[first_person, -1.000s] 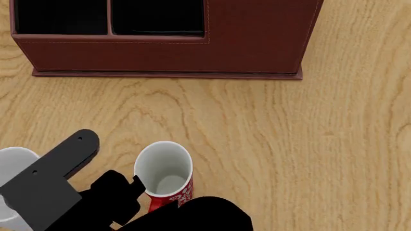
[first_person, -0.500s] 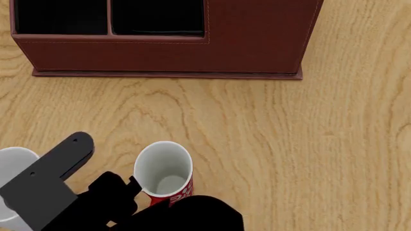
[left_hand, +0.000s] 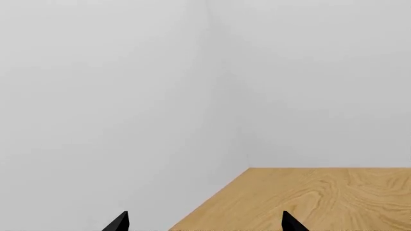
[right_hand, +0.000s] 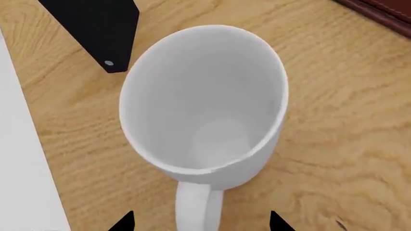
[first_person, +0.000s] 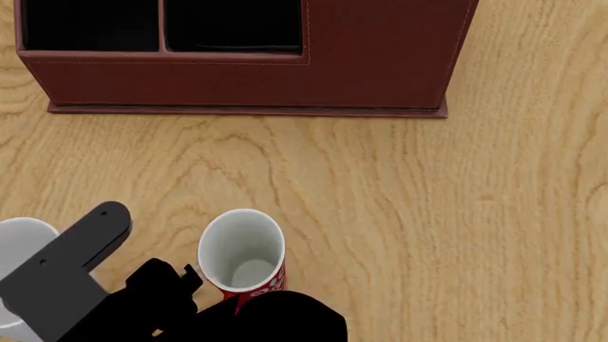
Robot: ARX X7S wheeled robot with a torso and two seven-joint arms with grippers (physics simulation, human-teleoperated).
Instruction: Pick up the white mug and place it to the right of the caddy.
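- Since a second ago the black arm link beside the white mug [first_person: 19, 246] has slid lower and toward the view's near edge; nothing else shifted.
- White mug stands upright on the tabletop [first_person: 428, 214], just beside the red mug [first_person: 242, 253], well short of the caddy [first_person: 380, 57].
- Right gripper [right_hand: 200, 224] jaws spread wide, astride the handle, empty; left gripper [left_hand: 204, 224] jaws apart too.
- Glossy ceramic: rigid, slippery, chippable; grip the handle or wall.
- Bare tabletop right of the caddy offers room.

No legible text anywhere — only unreadable white marks on the red mug [first_person: 258, 285]
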